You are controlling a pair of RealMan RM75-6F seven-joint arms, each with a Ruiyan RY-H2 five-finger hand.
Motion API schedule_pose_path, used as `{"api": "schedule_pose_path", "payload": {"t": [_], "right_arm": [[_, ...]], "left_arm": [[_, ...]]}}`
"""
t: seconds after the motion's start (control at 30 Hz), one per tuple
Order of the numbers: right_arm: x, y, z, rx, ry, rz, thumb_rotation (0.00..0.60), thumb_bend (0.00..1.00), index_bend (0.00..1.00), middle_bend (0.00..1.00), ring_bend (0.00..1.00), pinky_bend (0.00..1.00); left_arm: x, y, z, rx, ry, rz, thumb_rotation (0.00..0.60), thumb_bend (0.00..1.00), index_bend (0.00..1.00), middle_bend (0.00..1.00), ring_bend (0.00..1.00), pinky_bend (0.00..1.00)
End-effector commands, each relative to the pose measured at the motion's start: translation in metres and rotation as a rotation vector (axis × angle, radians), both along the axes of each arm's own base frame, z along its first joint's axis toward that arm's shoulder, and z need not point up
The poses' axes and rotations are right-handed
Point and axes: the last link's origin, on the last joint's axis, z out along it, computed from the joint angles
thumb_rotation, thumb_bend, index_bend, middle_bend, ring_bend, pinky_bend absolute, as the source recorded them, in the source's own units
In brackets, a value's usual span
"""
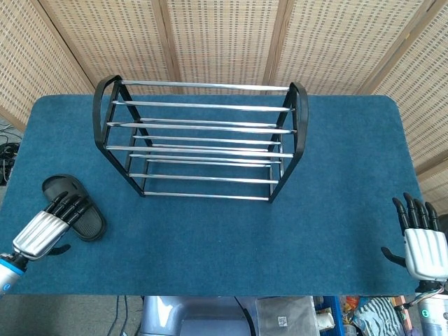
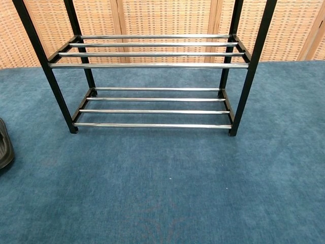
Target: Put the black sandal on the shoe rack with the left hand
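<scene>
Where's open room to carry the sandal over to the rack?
Bare blue table lies between the black sandal under the left hand and the shoe rack. Its shelves hold nothing. The wide stretch toward the right hand is bare too. Nowhere crowded.

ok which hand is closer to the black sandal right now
Left. The left hand reaches over the black sandal at the table's left edge, fingers over its middle. The right hand sits open at the far right edge, well away.
</scene>
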Motion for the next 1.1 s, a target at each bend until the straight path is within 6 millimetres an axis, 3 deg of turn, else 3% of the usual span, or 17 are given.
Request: {"api": "schedule_pose_path", "payload": {"t": [0.03,0.23,0.6,1.1], "right_arm": [[-0.001,-0.003,-0.002,-0.004,0.005,-0.02,0.6,0.0,0.0,0.0,0.0,0.0],[-0.003,-0.003,-0.006,-0.001,0.034,-0.043,0.6,0.0,0.0,0.0,0.0,0.0],[-0.007,-0.006,-0.008,-0.015,0.06,-0.076,0.6,0.0,0.0,0.0,0.0,0.0],[-0.009,-0.007,-0.006,-0.025,0.053,-0.088,0.6,0.0,0.0,0.0,0.0,0.0]], "left_arm": [[-0.008,0.021,-0.011,-0.185,0.015,-0.075,0.6,0.17,0.0,0.0,0.0,0.0],[-0.028,0.041,-0.014,-0.266,0.06,-0.131,0.6,0.17,0.0,0.0,0.0,0.0],[-0.052,0.06,-0.022,-0.317,0.142,-0.104,0.6,0.17,0.0,0.0,0.0,0.0],[-0.052,0.075,-0.04,-0.308,0.149,-0.09,0.6,0.17,0.0,0.0,0.0,0.0]]}}
